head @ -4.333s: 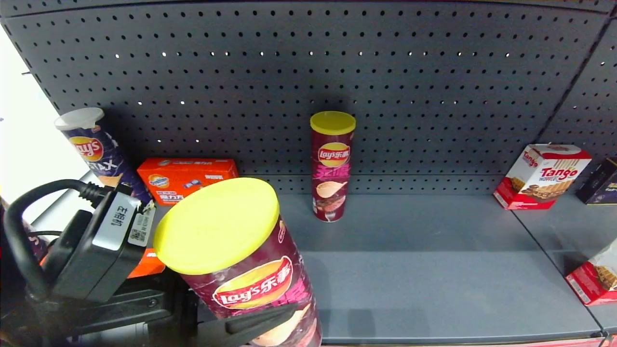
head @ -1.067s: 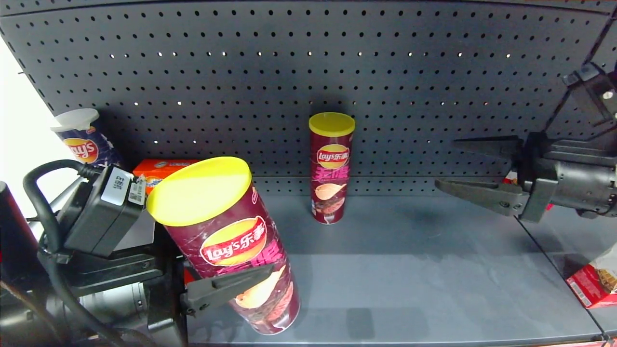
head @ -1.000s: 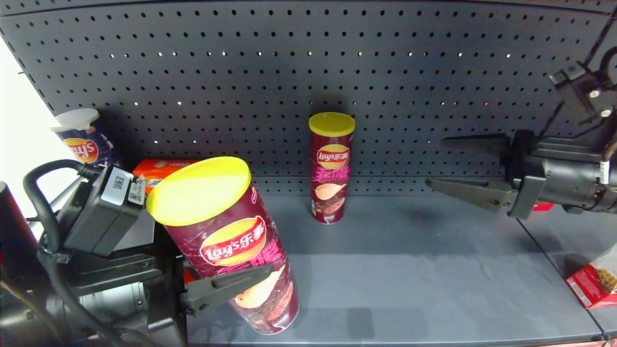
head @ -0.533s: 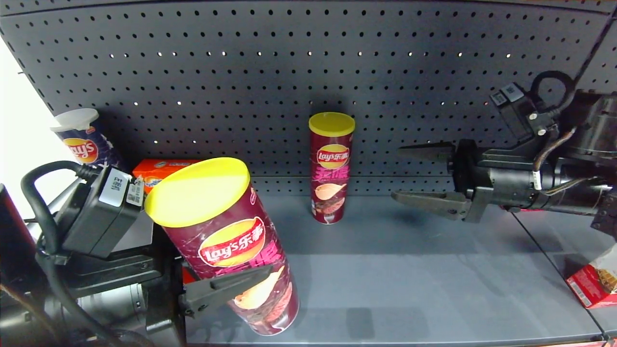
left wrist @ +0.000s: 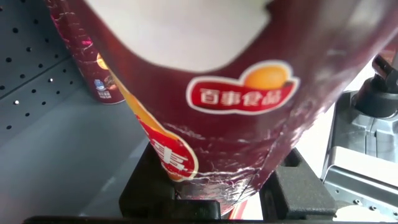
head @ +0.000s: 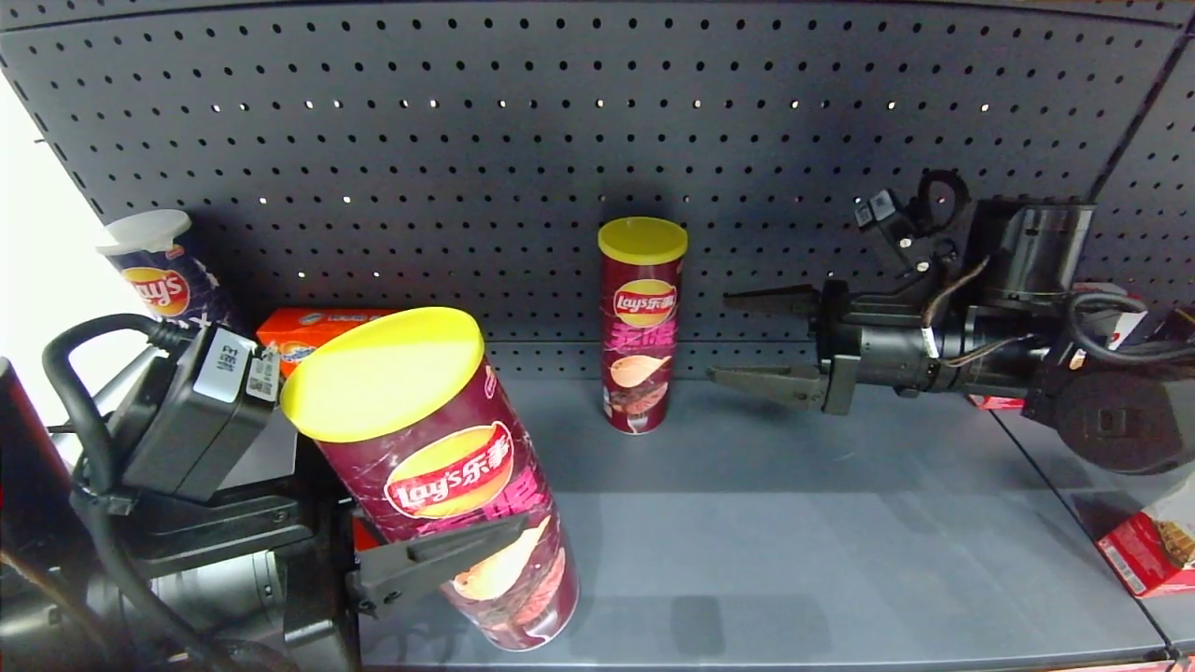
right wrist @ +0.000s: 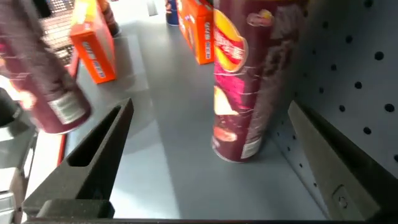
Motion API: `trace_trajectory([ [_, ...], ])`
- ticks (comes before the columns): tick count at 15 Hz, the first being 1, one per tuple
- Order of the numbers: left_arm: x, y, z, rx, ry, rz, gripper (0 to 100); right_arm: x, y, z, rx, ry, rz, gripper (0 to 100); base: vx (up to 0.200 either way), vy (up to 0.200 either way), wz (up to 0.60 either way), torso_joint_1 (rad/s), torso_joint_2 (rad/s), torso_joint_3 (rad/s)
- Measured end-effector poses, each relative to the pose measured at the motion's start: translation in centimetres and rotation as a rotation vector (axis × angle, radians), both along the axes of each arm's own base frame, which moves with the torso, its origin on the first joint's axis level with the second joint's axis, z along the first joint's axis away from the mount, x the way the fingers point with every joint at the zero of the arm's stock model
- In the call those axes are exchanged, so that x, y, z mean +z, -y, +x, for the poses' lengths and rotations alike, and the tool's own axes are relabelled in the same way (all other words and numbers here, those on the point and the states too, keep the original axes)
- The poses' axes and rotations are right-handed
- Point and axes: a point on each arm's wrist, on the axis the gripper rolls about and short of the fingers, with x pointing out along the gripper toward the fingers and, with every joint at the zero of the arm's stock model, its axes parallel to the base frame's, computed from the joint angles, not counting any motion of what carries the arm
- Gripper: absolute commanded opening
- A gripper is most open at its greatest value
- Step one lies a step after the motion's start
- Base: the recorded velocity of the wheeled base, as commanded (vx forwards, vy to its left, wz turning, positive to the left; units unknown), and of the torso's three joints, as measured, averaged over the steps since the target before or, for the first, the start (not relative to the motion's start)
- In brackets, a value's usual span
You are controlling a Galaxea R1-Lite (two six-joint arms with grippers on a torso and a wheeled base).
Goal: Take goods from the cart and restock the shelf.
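1. Maroon, yellow-lidded held can at the near left of the shelf, tilted, lid leaning left, base low by the shelf's near edge. Impossible to tell whether the base touches the shelf.
2. Clamped around its lower half by the left claw, with one dark finger lying across the front of the label.
3. Same grip from the left wrist: claw body below the can, a finger pressed to each side of the maroon wall.
4. Second one of the same kind, the far can, upright at the far middle of the shelf, just in front of the grey pegboard and well apart from the held can.
5. Right claw spread wide and holding nothing, level above the shelf, pointing left, just right of the far can and not touching it.
6. From the right wrist: far can ahead of the two fingertips, in line with the gap between them, its base flat on the shelf.
7. Orange box lying at the far left behind the held can.
8. Blue can with a white lid farther left, against the pegboard.
9. Red box at the near right edge of the shelf, well apart from both claws.
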Motion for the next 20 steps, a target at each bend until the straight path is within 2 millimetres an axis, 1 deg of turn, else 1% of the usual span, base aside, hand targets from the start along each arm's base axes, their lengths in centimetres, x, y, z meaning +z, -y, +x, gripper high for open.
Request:
trace_trajectory([
  [6, 0.0, -0.2, 0.1, 0.01, 0.001, -0.001, 0, -1.1, -1.7, 3.9, 0.003, 0.006, 0.002, 100, 0.0, 0.0, 0.0, 0.0, 0.0, 0.0],
  [9, 0.0, -0.4, 0.2, 0.02, 0.0, -0.001, 0, -2.0, -2.7, 5.1, 0.016, 0.007, 0.002, 100, 0.0, 0.0, 0.0, 0.0, 0.0, 0.0],
  [12, -0.1, -0.5, 0.3, 0.027, -0.002, 0.0, 0, -3.3, -3.8, 5.8, 0.033, -0.007, -0.004, 100, 0.0, 0.0, 0.0, 0.0, 0.0, 0.0],
  [15, -0.1, -0.5, 0.3, 0.028, -0.002, 0.0, 0, -4.4, -4.4, 6.5, 0.039, -0.018, -0.008, 100, 0.0, 0.0, 0.0, 0.0, 0.0, 0.0],
  [20, -0.1, -0.6, 0.3, 0.03, -0.002, 0.0, 0, -5.5, -5.4, 7.3, 0.052, -0.029, -0.013, 100, 0.0, 0.0, 0.0, 0.0, 0.0, 0.0],
])
